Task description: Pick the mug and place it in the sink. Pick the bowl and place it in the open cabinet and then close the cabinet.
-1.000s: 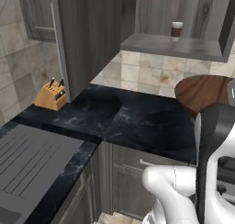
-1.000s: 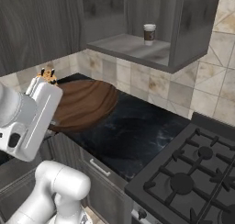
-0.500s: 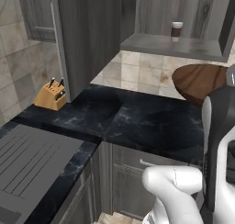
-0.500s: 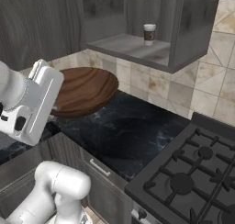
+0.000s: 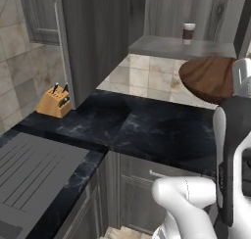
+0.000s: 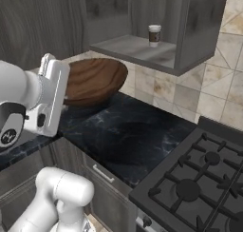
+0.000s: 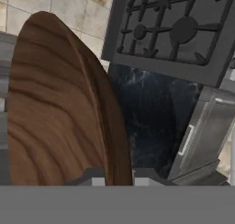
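Low in the hand view, the gripper [image 7: 117, 176] was clenched on the rim of the large brown wooden bowl [image 6: 92, 81], carrying it edge-on above the black marble worktop [image 6: 128, 136], probably to slide into the open dark wood-grain cabinet [image 6: 142, 48] at upper centre.

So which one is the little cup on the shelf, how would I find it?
Find the open cabinet on the wall above the black counter, left of the stove. On its grey shelf stands the paper coffee cup: small, upright, with a white lid and a brown band, far smaller than the wide wooden bowl below.
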